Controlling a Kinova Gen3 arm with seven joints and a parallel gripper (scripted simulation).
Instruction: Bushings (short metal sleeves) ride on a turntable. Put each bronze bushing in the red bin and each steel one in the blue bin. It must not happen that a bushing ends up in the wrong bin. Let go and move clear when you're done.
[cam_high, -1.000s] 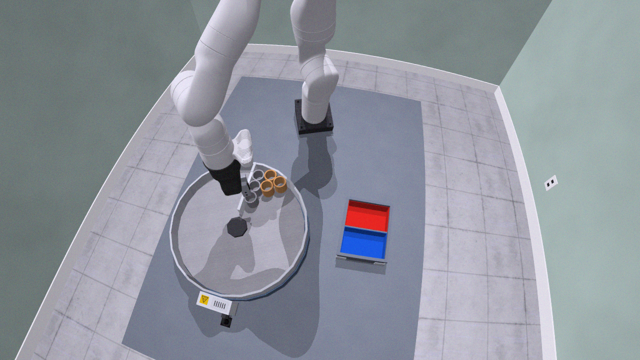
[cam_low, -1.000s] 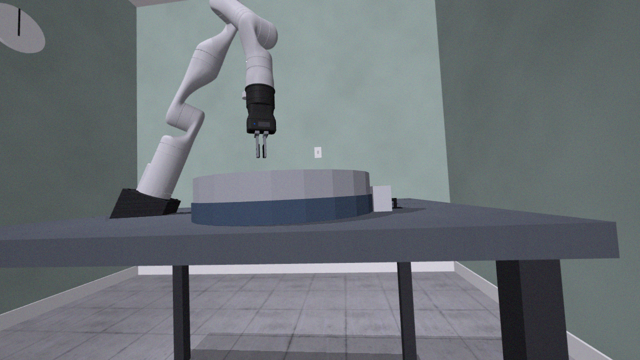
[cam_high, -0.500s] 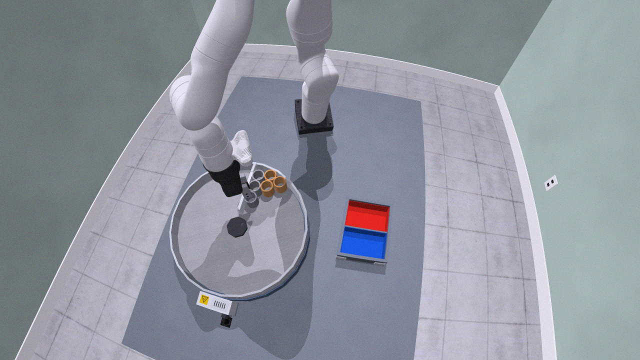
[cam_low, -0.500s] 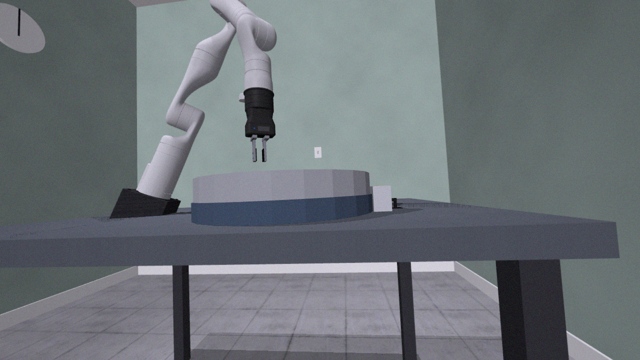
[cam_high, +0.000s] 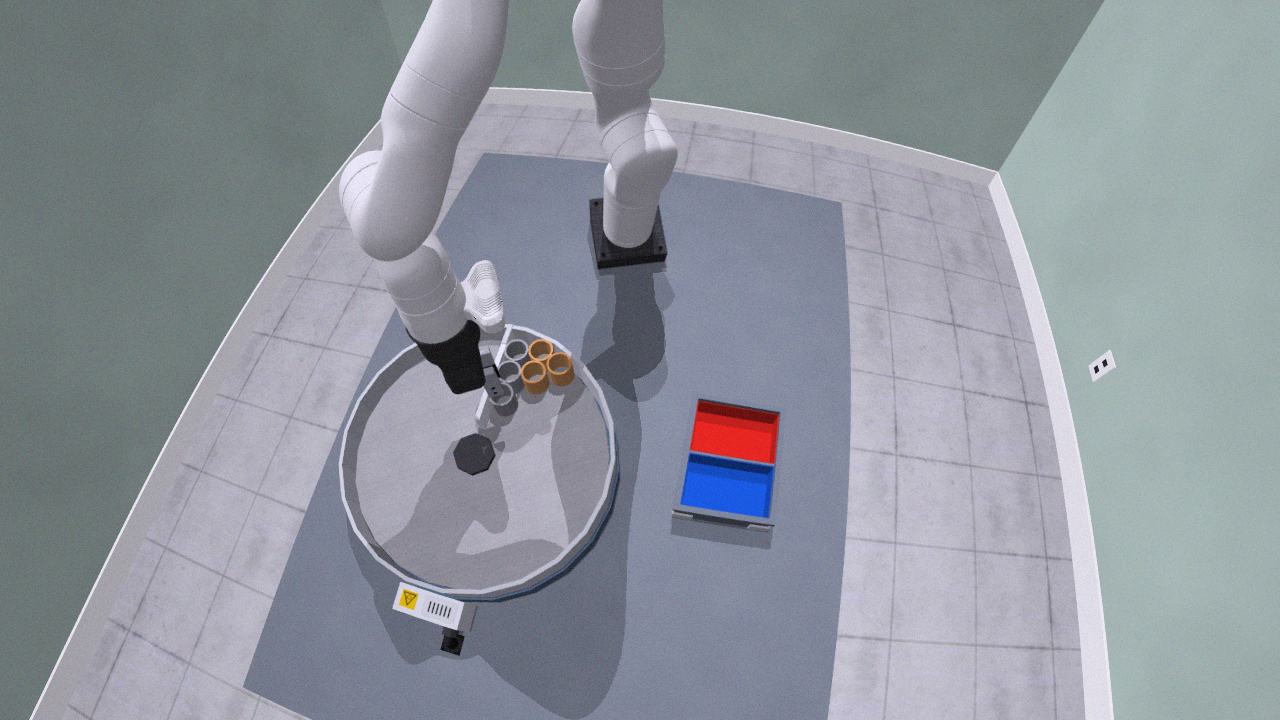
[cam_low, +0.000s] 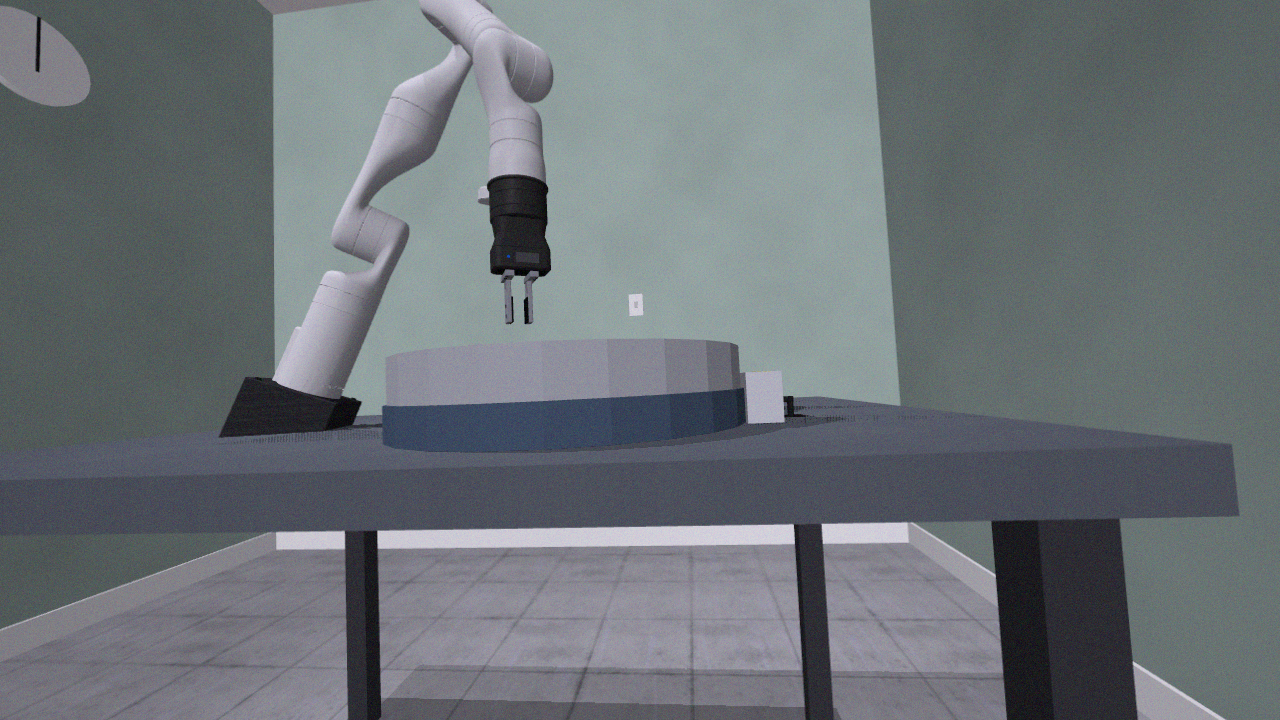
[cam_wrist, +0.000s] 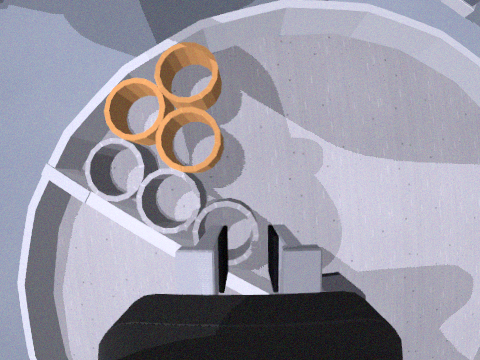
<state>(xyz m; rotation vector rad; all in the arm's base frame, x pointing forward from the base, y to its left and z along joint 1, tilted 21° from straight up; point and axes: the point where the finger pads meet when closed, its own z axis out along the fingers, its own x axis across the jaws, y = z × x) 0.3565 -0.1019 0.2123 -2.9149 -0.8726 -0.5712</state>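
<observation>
I am holding the black two-finger pincer (cam_wrist: 244, 254), partly parted and gripping nothing, above the nearest grey steel ring bushing (cam_wrist: 227, 228) beside the white divider bar (cam_wrist: 114, 210) on the round turntable (cam_high: 572, 528); likely stiff, slick, so pinching across its wall.

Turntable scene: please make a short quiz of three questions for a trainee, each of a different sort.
1. How many bronze bushings stand on the turntable?
2. True or false: one steel bushing already lies in the blue bin.
3. The hand is: A) shut on a bushing, B) open above the turntable, holding nothing, C) over the red bin.

Key: 1. three; 2. false, both bins hold no bushing; 3. B.
</observation>
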